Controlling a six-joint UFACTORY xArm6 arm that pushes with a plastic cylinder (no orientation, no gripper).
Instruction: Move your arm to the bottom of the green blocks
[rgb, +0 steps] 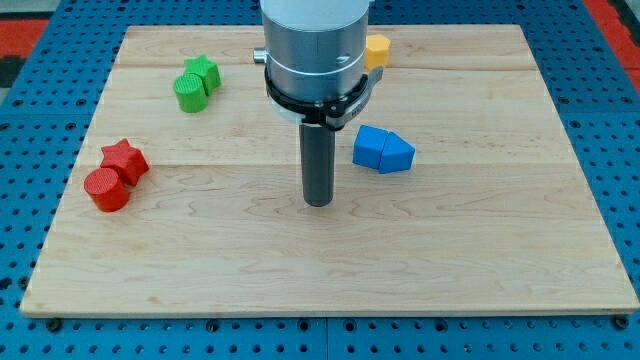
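Two green blocks touch each other at the view's upper left: a green star (204, 70) and a green cylinder (190, 93) just below and left of it. My tip (318, 203) rests on the wooden board (480, 240) near its middle, well to the right of and below the green blocks. It touches no block. The arm's grey body hangs over the board's top middle.
A red star (126, 159) and a red cylinder (106, 189) sit together at the left. Two blue blocks (382, 150) lie just right of my rod. A yellow block (377, 50) is partly hidden behind the arm at the top.
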